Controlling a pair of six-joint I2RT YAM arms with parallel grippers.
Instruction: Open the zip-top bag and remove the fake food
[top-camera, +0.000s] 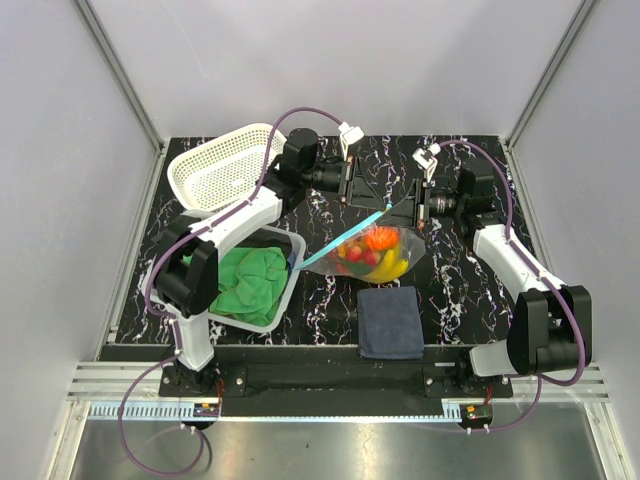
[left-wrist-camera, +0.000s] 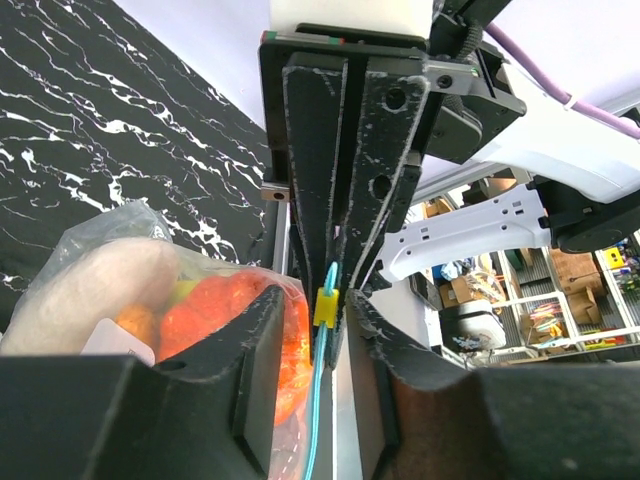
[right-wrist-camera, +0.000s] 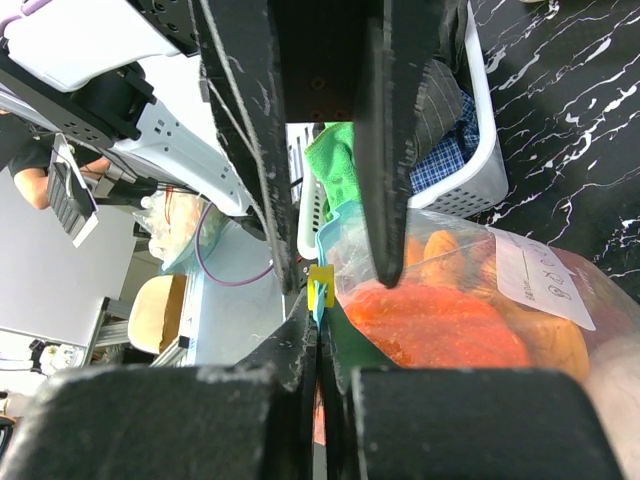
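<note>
The zip-top bag (top-camera: 385, 250) hangs above the table's middle, its teal strip (top-camera: 340, 243) slanting down to the left. Through the clear plastic I see the fake food (top-camera: 375, 255): an orange-red piece (left-wrist-camera: 220, 310), a yellow banana (top-camera: 392, 268) and red berries. My right gripper (right-wrist-camera: 319, 325) is shut on the strip's upper end, just below the yellow slider (right-wrist-camera: 321, 285). My left gripper (left-wrist-camera: 316, 318) faces it from the other side. Its jaws stand apart, with the slider (left-wrist-camera: 327, 305) and strip between them and a gap on each side. Both grippers meet at the bag's top corner (top-camera: 388, 208).
A white bin (top-camera: 290, 290) holding a green cloth (top-camera: 250, 280) stands left of the bag. A white mesh basket (top-camera: 225, 170) leans at the back left. A dark blue folded cloth (top-camera: 390, 320) lies near the front edge, under the bag's right side.
</note>
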